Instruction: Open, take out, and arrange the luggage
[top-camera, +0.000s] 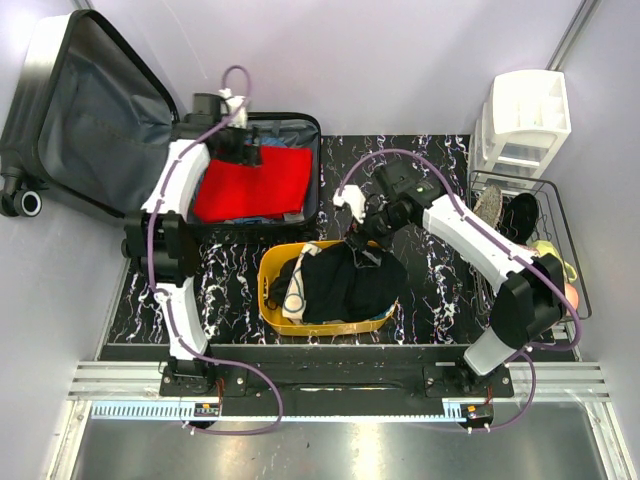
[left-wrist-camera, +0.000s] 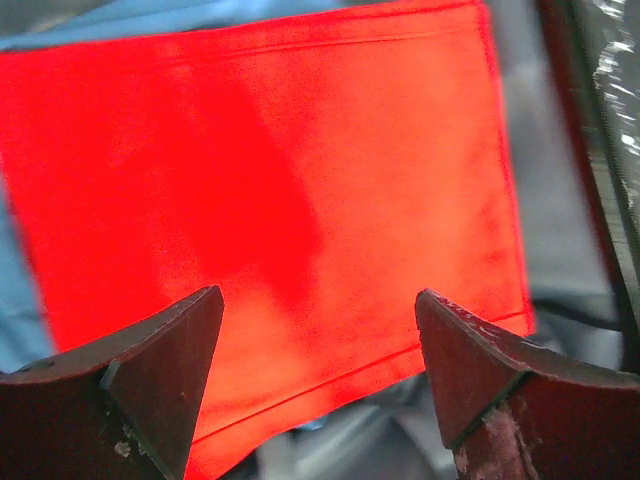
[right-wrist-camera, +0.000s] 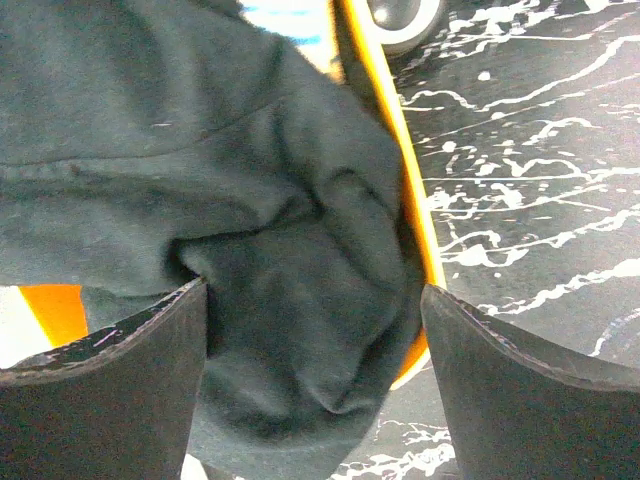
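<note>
At the upper left of the overhead view, the small black hard-shell wheeled suitcase (top-camera: 95, 115) lies open, its lid with dark grey lining thrown back to the left. Its base sits just right of the lid, on the black white-veined tabletop (top-camera: 440, 290). So the opening step looks done.

A folded bright red cloth (top-camera: 255, 185) fills the base, with a strip of blue fabric (top-camera: 250, 215) showing under it. Neither has been taken out yet. The left gripper (top-camera: 245, 150) hovers over the red cloth's upper edge. In its wrist view the jaws stand wide apart and hold nothing.

At lower centre, a yellow-orange plastic bin (top-camera: 268, 275) holds a crumpled black garment (top-camera: 345, 285) that spills over its right rim. The right gripper (right-wrist-camera: 315, 330) hangs just above this garment with its jaws spread wide, and the fabric does not look pinched.

Unpacking appears roughly midway, and the arranging is largely still to come.
</note>
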